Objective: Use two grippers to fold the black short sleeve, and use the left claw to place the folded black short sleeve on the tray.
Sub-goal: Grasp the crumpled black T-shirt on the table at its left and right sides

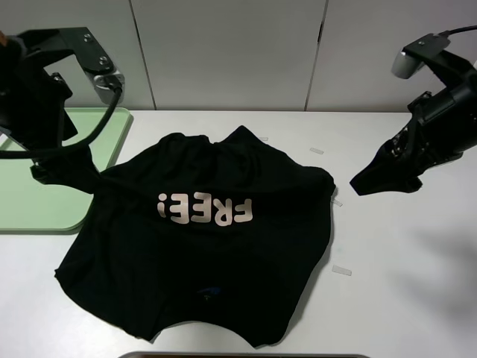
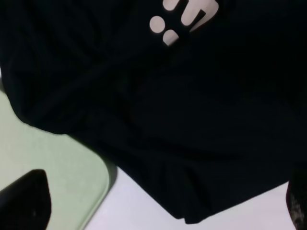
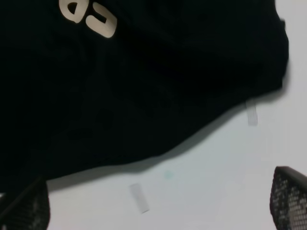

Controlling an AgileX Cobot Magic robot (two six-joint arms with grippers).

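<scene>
The black short sleeve (image 1: 223, 253) lies spread on the white table with its pale "FREE!" lettering (image 1: 205, 210) facing up and a small blue label (image 1: 211, 291) near the front edge. The mint-green tray (image 1: 37, 201) sits at the left, and one edge of the shirt reaches its corner. My left gripper (image 1: 63, 173) hangs over that shirt edge beside the tray, open and holding nothing. The left wrist view shows the shirt (image 2: 192, 105) and the tray (image 2: 53, 167) under the spread gripper (image 2: 160, 206). My right gripper (image 1: 369, 181) hovers open just off the shirt's right edge (image 3: 120, 86), above bare table (image 3: 156, 201).
Small strips of clear tape (image 1: 341, 270) (image 1: 317, 151) mark the table right of the shirt; two of these strips (image 3: 139, 197) also appear in the right wrist view. A pale wall stands behind the table. A dark edge shows at the bottom of the exterior view.
</scene>
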